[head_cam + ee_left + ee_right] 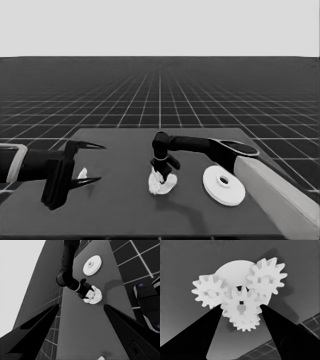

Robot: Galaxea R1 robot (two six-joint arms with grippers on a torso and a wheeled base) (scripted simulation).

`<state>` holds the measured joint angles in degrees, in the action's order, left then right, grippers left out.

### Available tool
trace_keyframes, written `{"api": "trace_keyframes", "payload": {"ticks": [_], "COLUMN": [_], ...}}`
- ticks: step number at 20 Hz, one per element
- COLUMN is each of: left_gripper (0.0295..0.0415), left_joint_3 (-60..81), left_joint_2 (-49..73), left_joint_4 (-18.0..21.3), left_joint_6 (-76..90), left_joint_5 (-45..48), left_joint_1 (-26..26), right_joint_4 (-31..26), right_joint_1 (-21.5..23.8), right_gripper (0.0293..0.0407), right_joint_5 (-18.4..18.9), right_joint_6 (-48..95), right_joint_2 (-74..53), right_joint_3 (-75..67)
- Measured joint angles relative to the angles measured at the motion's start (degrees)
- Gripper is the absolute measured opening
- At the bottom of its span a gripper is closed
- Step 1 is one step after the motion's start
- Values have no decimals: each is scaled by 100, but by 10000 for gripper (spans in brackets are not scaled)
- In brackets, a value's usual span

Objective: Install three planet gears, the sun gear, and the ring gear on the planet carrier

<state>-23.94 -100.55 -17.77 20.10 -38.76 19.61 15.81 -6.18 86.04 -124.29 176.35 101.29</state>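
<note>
R gripper [241,308] pinching centre gear [241,306] over smaller round part [232,271]; sun-gear step, next seat it. L gripper [85,162] spread, parked at table's left end.

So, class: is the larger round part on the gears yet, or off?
Off: the larger round part lies on the table beside the smaller round part, whose gears show uncovered.

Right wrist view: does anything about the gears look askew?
Yes: the middle gear, gripped by the right gripper, overlaps a fourth gear and sits off the hole of the smaller round part.
</note>
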Motion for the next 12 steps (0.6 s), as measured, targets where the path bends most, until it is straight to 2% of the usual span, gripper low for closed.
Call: {"api": "trace_keyframes", "payload": {"ticks": [12], "left_gripper": [385], "left_joint_3": [0], "left_joint_2": [0], "left_joint_4": [0], "left_joint_6": [0], "left_joint_5": [0], "left_joint_1": [0], "right_joint_4": [0], "right_joint_1": [0], "right_gripper": [312], "right_joint_5": [0], "right_joint_6": [-720], "right_joint_2": [0], "right_joint_3": [0]}}
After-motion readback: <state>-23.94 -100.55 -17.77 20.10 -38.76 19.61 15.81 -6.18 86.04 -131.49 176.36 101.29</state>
